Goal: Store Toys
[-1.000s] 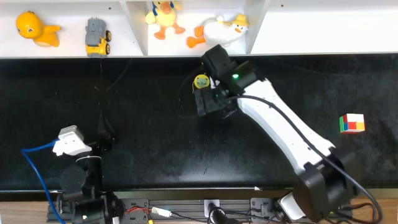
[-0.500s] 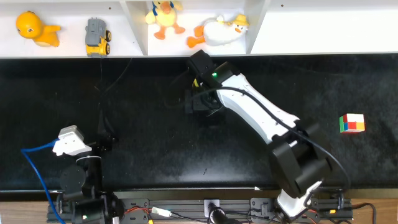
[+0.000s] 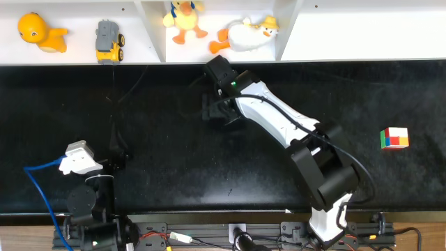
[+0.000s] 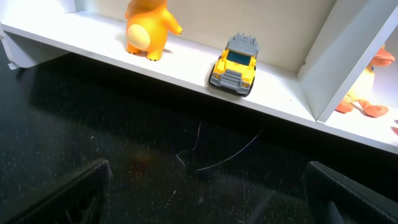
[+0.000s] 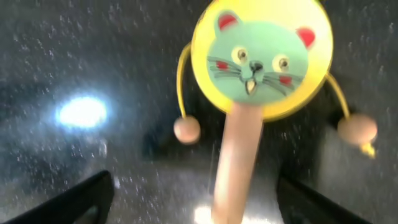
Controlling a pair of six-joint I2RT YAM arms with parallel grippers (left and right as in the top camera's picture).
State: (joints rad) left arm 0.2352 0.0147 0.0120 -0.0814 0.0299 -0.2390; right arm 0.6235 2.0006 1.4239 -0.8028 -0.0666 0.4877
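Rattle drum (image 5: 260, 59) handle between parted jaws

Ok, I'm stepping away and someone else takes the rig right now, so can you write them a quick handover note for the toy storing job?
Right gripper: open, over the cat-face rattle drum on the black table; the handle sits between its fingers, not gripped.
Left gripper: open, holding nothing, low over the table and facing the shelf.
Done: orange dinosaur and yellow truck are in the shelf's left compartment; yellow duck and white duck are in the middle one.
Left: the rattle drum, and the colour cube at the table's right side, are not yet shelved.
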